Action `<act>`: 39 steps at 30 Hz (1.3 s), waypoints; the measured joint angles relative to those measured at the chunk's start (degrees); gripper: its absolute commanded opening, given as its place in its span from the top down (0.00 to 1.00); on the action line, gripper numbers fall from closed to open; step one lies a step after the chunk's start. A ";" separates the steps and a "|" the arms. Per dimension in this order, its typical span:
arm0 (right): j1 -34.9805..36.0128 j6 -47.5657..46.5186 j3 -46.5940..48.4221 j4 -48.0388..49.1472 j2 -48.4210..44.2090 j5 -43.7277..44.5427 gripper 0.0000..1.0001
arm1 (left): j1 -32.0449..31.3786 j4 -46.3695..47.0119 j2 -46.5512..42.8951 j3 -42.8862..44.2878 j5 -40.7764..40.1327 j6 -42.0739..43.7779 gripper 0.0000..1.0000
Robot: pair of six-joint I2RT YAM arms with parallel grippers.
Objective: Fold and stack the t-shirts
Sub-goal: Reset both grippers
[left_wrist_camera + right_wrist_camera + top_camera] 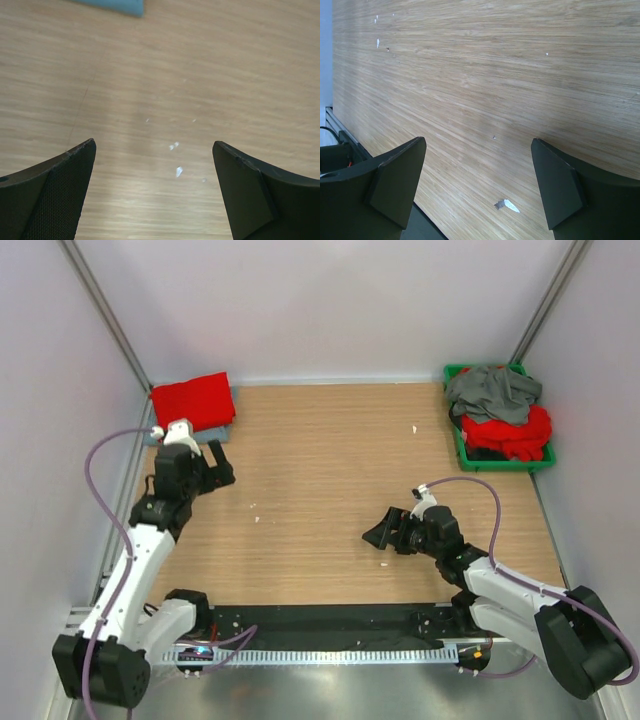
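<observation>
A folded bright red t-shirt (pixel 190 400) lies in the far left corner on top of a blue-grey one (pixel 222 428). A corner of that blue-grey cloth (pixel 115 5) shows at the top of the left wrist view. More t-shirts are heaped in the green bin (pixel 500 466) at the far right: a dark grey one (pixel 493 392) over red ones (pixel 512 434). My left gripper (pixel 222 462) (pixel 154 142) hovers open just in front of the folded pile, over bare wood. My right gripper (pixel 385 530) (pixel 478 140) is open and empty over the table's near middle.
The wooden table (pixel 320 460) carries a few small white flecks (pixel 178 171) (pixel 507 205). A black strip (pixel 330 625) runs along the near edge between the arm bases. Pale walls close in the left, back and right sides.
</observation>
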 measured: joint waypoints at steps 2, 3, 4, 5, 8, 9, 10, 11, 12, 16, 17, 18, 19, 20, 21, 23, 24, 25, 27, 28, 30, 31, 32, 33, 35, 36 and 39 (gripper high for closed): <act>0.00 0.00 0.00 0.00 0.00 0.00 0.07 | -0.02 5.55 -4.70 -9.53 -0.90 1.73 0.00; 0.00 0.00 0.02 0.00 0.00 0.00 0.07 | -0.02 7.19 -6.56 -13.33 -1.42 1.95 0.00; 0.00 0.00 0.02 0.00 0.02 0.00 0.07 | -0.02 10.05 -9.20 -18.40 -2.27 2.03 0.00; 0.00 0.00 0.02 0.00 0.02 0.00 0.07 | -0.02 12.04 -11.72 -22.84 -3.02 2.10 0.00; 0.00 -0.02 0.04 -0.02 0.02 -0.02 0.07 | -0.07 19.39 -16.52 -32.65 -6.54 1.79 0.01; 0.00 -0.02 0.04 0.00 0.02 -0.02 0.07 | -0.04 20.94 -16.96 -34.27 -8.22 1.57 0.02; 0.00 -0.02 0.04 -0.02 0.02 -0.02 0.07 | -0.02 22.27 -16.96 -35.01 -9.68 1.42 0.02; 0.00 -0.02 0.04 -0.02 0.02 -0.02 0.07 | -0.02 24.39 -16.74 -35.50 -11.72 1.40 0.02; 0.00 0.00 0.04 -0.02 0.02 -0.02 0.07 | -0.02 27.02 -16.41 -35.74 -13.03 1.70 0.02; 0.00 -0.02 0.04 0.00 0.04 -0.04 0.07 | -0.02 39.43 -10.58 -36.52 -17.51 4.22 0.00; 0.00 -0.02 0.04 0.00 0.04 -0.04 0.07 | 0.00 43.15 -7.74 -37.09 -18.32 4.66 0.01; 0.00 -0.02 0.04 0.02 0.09 -0.07 0.07 | 0.07 46.49 -4.42 -37.68 -18.71 4.90 0.03; 0.00 -0.02 0.09 0.04 0.17 -0.09 0.07 | 0.07 49.07 -0.94 -37.92 -18.64 5.42 0.04; 0.00 -0.02 0.13 0.15 0.35 -0.17 0.07 | 0.09 50.75 2.73 -37.92 -18.27 6.23 0.04; 0.00 -0.02 0.17 0.26 0.52 -0.26 0.07 | 0.09 52.89 6.05 -37.88 -17.68 6.86 0.04; 0.00 -0.02 0.24 0.48 0.81 -0.48 0.07 | 0.09 57.09 12.02 -37.29 -16.48 8.90 0.02; 0.00 -0.02 0.26 0.48 0.85 -0.52 0.07 | 0.09 58.86 15.08 -36.44 -15.50 10.08 0.03; 0.00 -0.02 0.28 0.48 0.90 -0.57 0.07 | 0.09 60.22 17.62 -35.34 -14.49 11.56 0.01; 0.00 -0.02 0.33 0.59 1.05 -0.70 0.07 | 0.09 63.91 22.18 -33.00 -12.15 15.08 0.00; 0.00 -0.02 0.35 0.74 1.18 -0.79 0.07 | 0.11 66.16 23.93 -32.35 -11.26 16.00 0.00; 0.00 -0.02 0.35 0.85 1.29 -1.01 0.07 | 0.70 72.52 27.63 -32.33 -9.49 16.85 0.00; 0.00 -0.02 0.37 0.98 1.44 -1.09 0.07 | 1.40 74.90 28.87 -32.76 -8.59 17.05 0.00; 0.00 -0.02 0.39 1.11 1.55 -1.16 0.07 | 2.21 77.05 30.16 -33.24 -7.76 17.42 0.00; 0.00 -0.02 0.39 1.16 1.57 -1.20 0.07 | 2.89 77.26 30.75 -33.29 -7.06 17.73 0.00; 0.00 -0.02 0.39 1.31 1.73 -1.36 0.07 | 4.07 77.50 30.95 -33.29 -5.33 18.01 0.00; 0.00 -0.02 0.42 1.51 1.92 -1.44 0.07 | 4.39 78.34 30.95 -33.29 -4.79 18.10 0.00; 0.00 -0.02 0.42 1.90 2.25 -1.60 0.07 | 4.72 79.78 30.93 -33.29 -3.61 18.16 0.00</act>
